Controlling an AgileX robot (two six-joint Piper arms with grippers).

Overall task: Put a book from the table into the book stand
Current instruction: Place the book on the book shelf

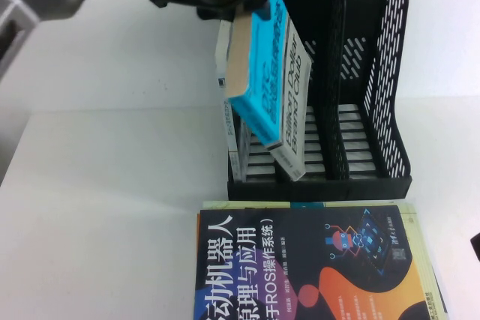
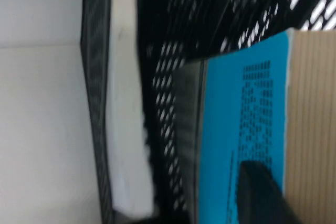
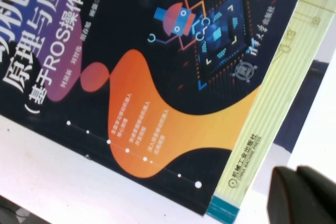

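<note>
My left gripper is shut on the top end of the cyan-and-grey book and holds it tilted over the black book stand. The book's lower corner reaches down inside the stand, near the divider between the left and middle slots. In the left wrist view one dark finger presses on the cyan cover, with the perforated stand behind. My right gripper is shut and empty, well above the white table beside the front books.
A thin white-spined book stands in the stand's left slot, and also shows in the left wrist view. A dark navy-and-orange robot book lies on a pale yellow-green book at the table's front; both show in the right wrist view.
</note>
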